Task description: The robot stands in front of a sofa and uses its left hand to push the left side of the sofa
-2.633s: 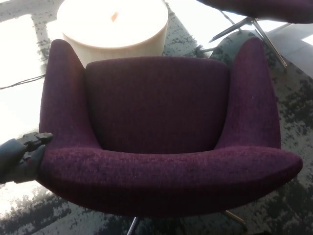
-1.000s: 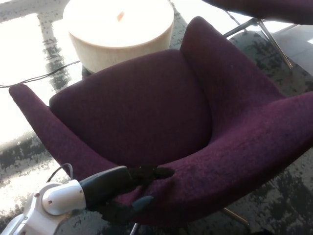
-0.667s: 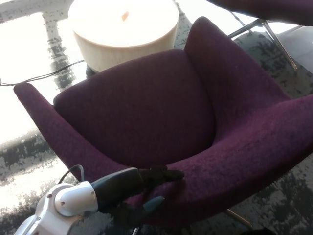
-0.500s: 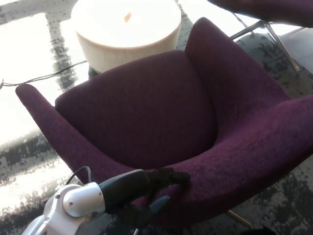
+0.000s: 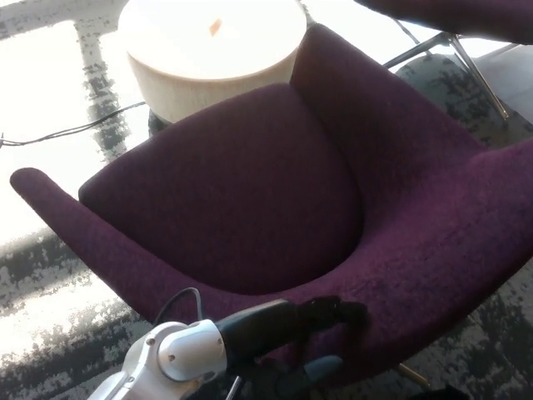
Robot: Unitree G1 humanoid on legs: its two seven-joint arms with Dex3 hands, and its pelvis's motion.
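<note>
I am reaching my left hand [image 5: 321,333] across from the lower left, forearm nearly level, fingers spread with the upper ones lying flat against the near padded rim of the purple sofa [image 5: 250,183], which is sitting angled before the round pale table [image 5: 212,50].

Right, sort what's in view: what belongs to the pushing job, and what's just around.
Part of the job:
sofa
left hand, against the sofa's near edge

Just around:
round table
cable
second seat's metal legs
carpet
</note>
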